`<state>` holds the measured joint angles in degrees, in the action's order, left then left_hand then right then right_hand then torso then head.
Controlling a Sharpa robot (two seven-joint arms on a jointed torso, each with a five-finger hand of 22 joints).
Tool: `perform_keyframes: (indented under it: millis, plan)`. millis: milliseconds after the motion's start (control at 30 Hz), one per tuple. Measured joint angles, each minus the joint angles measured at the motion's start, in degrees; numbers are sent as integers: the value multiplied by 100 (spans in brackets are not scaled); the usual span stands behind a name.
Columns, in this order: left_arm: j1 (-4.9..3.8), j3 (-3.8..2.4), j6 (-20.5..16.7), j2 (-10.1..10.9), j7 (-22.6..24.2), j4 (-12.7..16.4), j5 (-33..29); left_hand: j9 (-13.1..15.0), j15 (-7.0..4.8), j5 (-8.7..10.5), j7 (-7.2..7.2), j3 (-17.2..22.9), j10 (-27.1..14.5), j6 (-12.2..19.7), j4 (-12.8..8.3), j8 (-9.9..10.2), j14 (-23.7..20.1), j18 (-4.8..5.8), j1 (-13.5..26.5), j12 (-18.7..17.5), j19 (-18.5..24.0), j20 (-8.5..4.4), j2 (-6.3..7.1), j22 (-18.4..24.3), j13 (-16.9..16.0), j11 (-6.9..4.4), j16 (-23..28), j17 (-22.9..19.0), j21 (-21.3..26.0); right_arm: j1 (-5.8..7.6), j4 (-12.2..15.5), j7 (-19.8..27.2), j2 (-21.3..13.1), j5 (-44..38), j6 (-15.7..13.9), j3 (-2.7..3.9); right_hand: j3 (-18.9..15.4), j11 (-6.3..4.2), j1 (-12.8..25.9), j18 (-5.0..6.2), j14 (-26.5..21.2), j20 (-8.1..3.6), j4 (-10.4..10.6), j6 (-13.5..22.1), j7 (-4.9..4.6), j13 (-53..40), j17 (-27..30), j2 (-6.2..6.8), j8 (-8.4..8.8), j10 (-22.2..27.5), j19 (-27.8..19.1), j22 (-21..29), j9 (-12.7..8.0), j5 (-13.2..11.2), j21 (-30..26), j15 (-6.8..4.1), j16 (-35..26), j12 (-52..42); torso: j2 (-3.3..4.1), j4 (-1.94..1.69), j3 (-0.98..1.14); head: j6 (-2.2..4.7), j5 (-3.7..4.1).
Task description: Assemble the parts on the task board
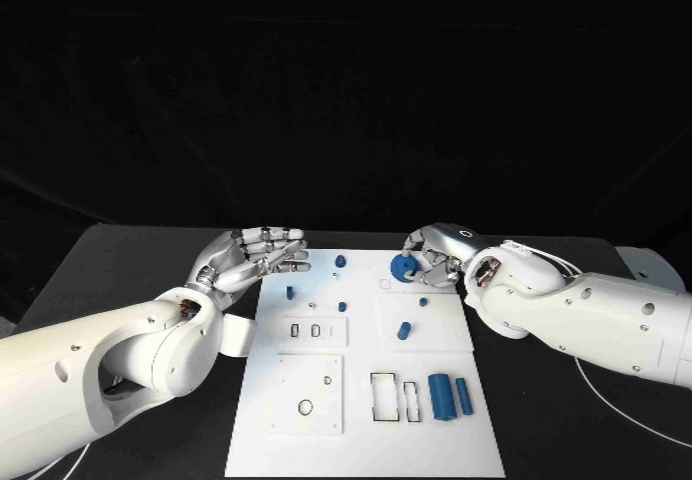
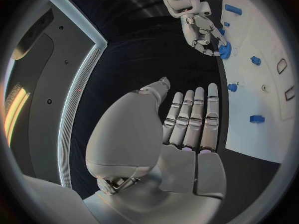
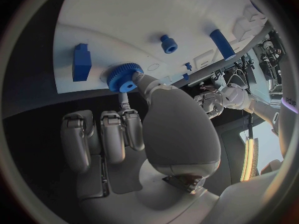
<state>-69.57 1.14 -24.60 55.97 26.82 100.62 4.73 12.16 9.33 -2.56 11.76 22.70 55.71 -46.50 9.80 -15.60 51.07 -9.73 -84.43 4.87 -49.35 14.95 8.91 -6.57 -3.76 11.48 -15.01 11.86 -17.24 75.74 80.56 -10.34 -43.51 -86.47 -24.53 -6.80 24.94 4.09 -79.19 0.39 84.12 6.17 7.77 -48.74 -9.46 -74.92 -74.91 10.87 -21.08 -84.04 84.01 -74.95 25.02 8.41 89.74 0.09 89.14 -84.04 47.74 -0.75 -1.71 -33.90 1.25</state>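
The white task board (image 1: 361,440) lies in the middle of the black table. At its far edge my right hand (image 1: 440,258) pinches a blue gear (image 1: 404,266) between thumb and a finger; the gear (image 3: 124,78) sits right at the board's surface, and I cannot tell if it touches. My left hand (image 1: 260,252) hovers at the board's far left corner, fingers (image 2: 190,119) straight and apart, holding nothing. From the left wrist, the right hand (image 2: 202,32) and gear (image 2: 224,50) show across the board.
Small blue parts stand on the board's far half: a peg (image 1: 340,261), another (image 1: 290,292), a slanted piece (image 1: 404,330). Two blue cylinders (image 1: 438,397) (image 1: 463,397) lie near a rectangular slot (image 1: 384,395). A blue block (image 3: 81,62) lies close to the gear.
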Motion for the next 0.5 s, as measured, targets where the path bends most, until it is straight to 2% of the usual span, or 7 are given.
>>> perform_keyframes:
  millis: [167, 200, 367, 500]
  plan:
    - [0, 0, 4, -1, -5, -6, 0, -5, 0, 0, 0, 0, 0, 0, 0, 20, 0, 0, 21, -26, 0, 0, 21, 6, 0, 0, 0, 7, 0, -30, 206, -68, -55, -138, -180, -17, 20, 0, 50, 0, 0, 0, 18, -76, 61, 0, 0, 32, -3, 0, 0, 0, 41, -14, 0, 0, 0, -38, -1, 0, 0, 20, -13]
    - [0, 0, 5, -2, -6, -7, 0, -5, 0, 0, 0, 0, 0, 0, 0, 20, 0, 0, 21, -26, 0, 0, 21, 6, 0, 0, 0, 7, 0, -31, 262, -81, -63, -161, -212, -16, 22, 0, 86, 0, 0, 0, 21, -115, 100, 0, 0, 38, -3, 0, 0, 0, 41, -14, 0, 0, 0, -38, -2, 0, 0, 25, -17]
    - [0, 0, 9, -5, -9, -14, 0, -5, 0, 0, 0, 0, 0, 0, 0, 20, 0, 0, 21, -26, 0, 0, 21, 6, 0, 0, 0, 7, 0, -4, 586, -154, -49, -306, -372, 1, 39, -37, 110, 0, -21, 0, 38, -127, 113, 0, 1, 14, -1, 5, 0, 1, 42, 6, 0, -21, 22, -38, -4, -1, -4, 44, -26]
    - [0, 0, 12, -11, -10, -24, -1, -5, 0, 0, 0, 0, 0, 0, 0, 20, 0, 0, 21, -26, 0, 0, 21, 6, 0, 0, 0, 7, 0, 26, 738, -228, 114, -467, -505, 8, 68, -41, 140, 0, -21, 0, 41, -127, 113, 1, 0, 15, 1, 1, 0, 1, 42, 36, 0, -21, 22, -38, -4, -3, -7, 55, -35]
